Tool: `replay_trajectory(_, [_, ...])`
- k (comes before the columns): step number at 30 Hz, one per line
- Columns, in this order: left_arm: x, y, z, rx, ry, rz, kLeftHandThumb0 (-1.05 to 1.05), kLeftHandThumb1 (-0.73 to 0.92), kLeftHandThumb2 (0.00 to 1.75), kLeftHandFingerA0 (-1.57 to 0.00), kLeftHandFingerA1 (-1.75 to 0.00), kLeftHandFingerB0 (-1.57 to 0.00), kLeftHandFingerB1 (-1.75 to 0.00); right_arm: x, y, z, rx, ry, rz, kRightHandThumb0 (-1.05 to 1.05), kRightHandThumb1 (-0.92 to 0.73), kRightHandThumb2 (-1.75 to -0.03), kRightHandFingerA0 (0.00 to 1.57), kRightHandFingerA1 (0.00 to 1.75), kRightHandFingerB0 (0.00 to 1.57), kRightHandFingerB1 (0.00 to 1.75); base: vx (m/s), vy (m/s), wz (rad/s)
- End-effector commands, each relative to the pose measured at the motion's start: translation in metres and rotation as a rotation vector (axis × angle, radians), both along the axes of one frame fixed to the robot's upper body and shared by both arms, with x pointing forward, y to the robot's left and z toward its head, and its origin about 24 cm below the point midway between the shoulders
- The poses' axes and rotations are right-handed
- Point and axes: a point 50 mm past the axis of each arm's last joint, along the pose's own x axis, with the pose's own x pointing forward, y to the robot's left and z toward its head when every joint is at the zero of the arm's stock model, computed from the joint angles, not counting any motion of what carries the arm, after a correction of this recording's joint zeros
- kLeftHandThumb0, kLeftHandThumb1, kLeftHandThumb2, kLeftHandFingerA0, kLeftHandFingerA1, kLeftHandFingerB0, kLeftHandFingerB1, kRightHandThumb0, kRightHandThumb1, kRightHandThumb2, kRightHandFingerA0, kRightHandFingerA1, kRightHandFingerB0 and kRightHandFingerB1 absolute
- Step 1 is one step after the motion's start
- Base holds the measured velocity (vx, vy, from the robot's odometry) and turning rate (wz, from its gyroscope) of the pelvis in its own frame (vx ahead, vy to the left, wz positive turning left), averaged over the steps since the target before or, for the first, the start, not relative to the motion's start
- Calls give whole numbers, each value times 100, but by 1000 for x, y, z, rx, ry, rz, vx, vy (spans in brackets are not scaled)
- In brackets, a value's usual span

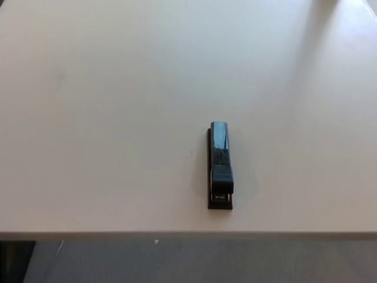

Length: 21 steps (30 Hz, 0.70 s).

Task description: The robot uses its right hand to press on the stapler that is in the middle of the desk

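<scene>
Alone on a pale, smooth, matte surface (106, 118), a long, narrow black stapler (220, 167) with a glossy top lies lengthwise, right of centre and near the front edge. Neither hand is in view, so the state of the fingers cannot be told. An off-centre press could likely tip or skid the slim body.

There is only one view, the head view. The camera looks down from above and from the near side of the desk (118, 118), facing toward 12 o'clock. It stands rather high, so most of the pale top fills the picture. The near edge of the desk runs across at 6 o'clock, with a strip of grey floor (206, 262) below it. The far part toward 1 o'clock is perhaps overexposed.
</scene>
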Motion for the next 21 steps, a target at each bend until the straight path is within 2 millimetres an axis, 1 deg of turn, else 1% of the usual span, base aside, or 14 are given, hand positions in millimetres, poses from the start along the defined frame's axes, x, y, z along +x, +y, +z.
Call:
replay_trajectory(1, [5, 13, 14, -16, -103, -7, -36, 92, 84, -5, -35, -4, -28, 7, -13, 10, -55, -122, -127, -39, -83, -64, 65, 45, 23, 29, 0, 0, 0])
replay_trajectory(2, [5, 14, 15, -12, -102, -11, -36, 92, 86, -5, -35, -4, -28, 7, -18, 11, -42, -119, -188, -37, -84, -65, 68, 46, 23, 30, 0, 0, 0])
replay_trajectory(3, [6, 14, 15, -7, -105, -8, -21, 85, 127, -2, -50, 0, -48, 7, -23, 13, -63, -108, -211, -35, -85, -65, 77, 48, 25, 30, 0, 0, 0])
replay_trajectory(6, [6, 15, 16, -1, -112, -6, -20, 86, 127, -2, -50, 0, -48, 7, -39, 18, -132, -60, -282, -29, -82, -65, 100, 53, 30, 33, 0, 0, 0])
replay_trajectory(7, [7, 16, 16, -6, -117, -4, -40, 92, 92, -4, -35, -4, -30, 6, -48, 22, -141, -59, -322, -28, -82, -65, 108, 61, 30, 33, 0, 0, 0])
replay_trajectory(9, [7, 17, 17, -4, -118, -1, -42, 92, 93, 0, -36, -6, -31, 1, -62, 27, -117, -77, -386, -19, -83, -65, 101, 79, 29, 34, 0, 0, 0])
replay_trajectory(10, [7, 18, 17, -3, -118, -2, -42, 92, 93, 0, -36, -6, -31, -1, -65, 28, -107, -80, -398, -19, -83, -65, 101, 79, 29, 34, 0, 0, 0])
replay_trajectory(11, [8, 18, 18, 5, -115, -5, -21, 85, 127, -2, -50, 0, -48, -3, -69, 29, -101, -78, -415, -5, -75, -62, 97, 72, 30, 34, 0, 0, 0])
replay_trajectory(12, [8, 18, 18, 14, -114, -11, -20, 86, 127, -3, -50, 0, -48, -10, -77, 31, -120, -56, -412, 29, -49, -59, 84, 72, 33, 37, 0, 0, 0])
replay_trajectory(13, [9, 18, 19, 12, -120, -11, -20, 86, 127, -3, -50, 0, -48, -18, -83, 32, -150, -35, -420, 23, -61, -58, 90, 61, 38, 36, 0, 0, 0])
replay_trajectory(14, [10, 18, 19, 7, -125, -9, -20, 86, 127, -2, -50, 0, -48, -27, -88, 34, -225, 8, -411, 15, -62, -58, 101, 59, 47, 37, 0, 0, 0])
replay_trajectory(15, [10, 18, 19, 5, -128, -10, -20, 86, 127, -2, -50, 0, -48, -37, -92, 34, -248, 19, -428, 15, -51, -55, 103, 62, 54, 40, 0, 0, 0])
replay_trajectory(16, [10, 18, 20, 6, -131, -12, -20, 86, 128, -2, -50, 0, -48, -47, -97, 34, -198, -18, -536, 15, -57, -57, 109, 77, 66, 44, 0, 0, 0])
replay_trajectory(21, [11, 19, 20, 10, -133, -8, -20, 86, 127, -2, -50, 0, -48, -81, -112, 39, -166, -74, -771, 10, -62, -58, 111, 65, 77, 50, 0, 0, 0])
